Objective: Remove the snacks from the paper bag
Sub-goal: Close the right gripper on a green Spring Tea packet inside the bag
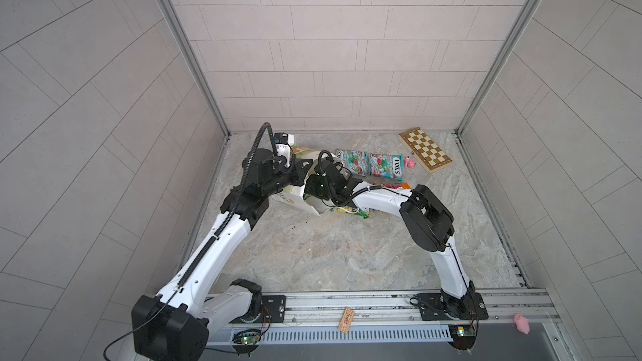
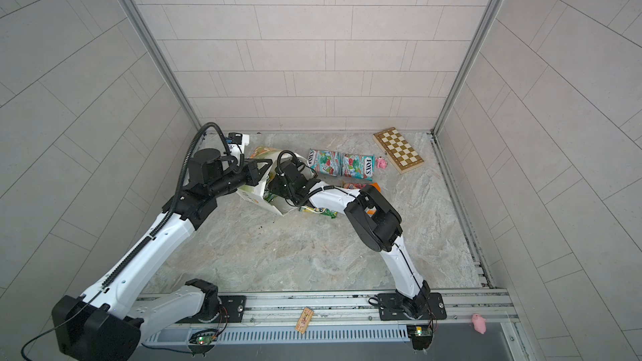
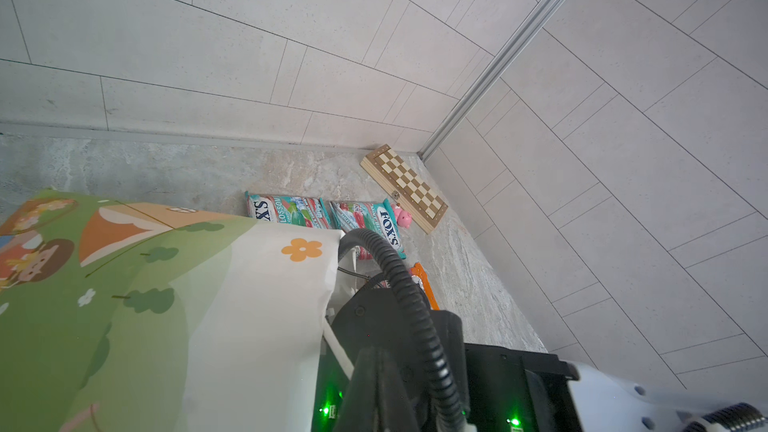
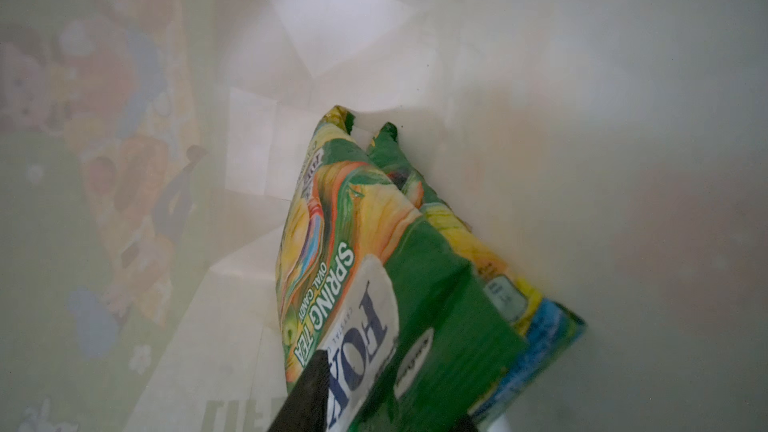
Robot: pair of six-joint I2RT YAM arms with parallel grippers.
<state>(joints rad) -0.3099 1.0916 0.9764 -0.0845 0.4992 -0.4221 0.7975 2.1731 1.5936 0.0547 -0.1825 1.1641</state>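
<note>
Teal packet (image 1: 387, 167): "FOX'S". Green packet (image 4: 353, 222): "SPRING TEA", "OVAL CANDY", "FOX" partly hidden.

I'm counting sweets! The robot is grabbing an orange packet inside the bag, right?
Not orange. The packet between the right jaws inside the bag is green and yellow; the right wrist view shows it.

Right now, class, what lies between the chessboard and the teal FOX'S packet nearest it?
A small pink toy pig lies between the chessboard and that teal packet. It shows in both top views and the left wrist view.
</note>
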